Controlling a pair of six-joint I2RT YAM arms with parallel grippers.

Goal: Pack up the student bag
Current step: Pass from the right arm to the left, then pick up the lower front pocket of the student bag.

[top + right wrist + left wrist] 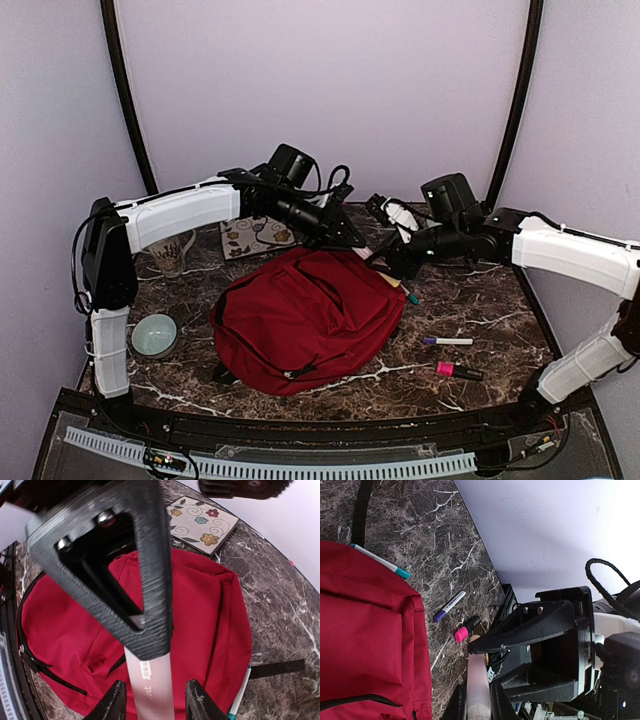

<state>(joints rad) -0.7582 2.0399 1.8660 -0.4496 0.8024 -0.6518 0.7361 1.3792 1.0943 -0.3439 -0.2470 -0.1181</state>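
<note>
Now the left end effector [479, 702] squeezes a pale flat stick [149, 677]. The right end effector [156, 707] has its fingers apart around it, likely to pass it over. Below, the student bag [300, 320] lies mid-frame on the surface [480, 310].

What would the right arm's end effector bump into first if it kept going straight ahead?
Most likely the left end effector: it sits just ahead of the right end effector, gripping the pale strip between them. The red bag lies beyond, though depth is hard to judge.
</note>
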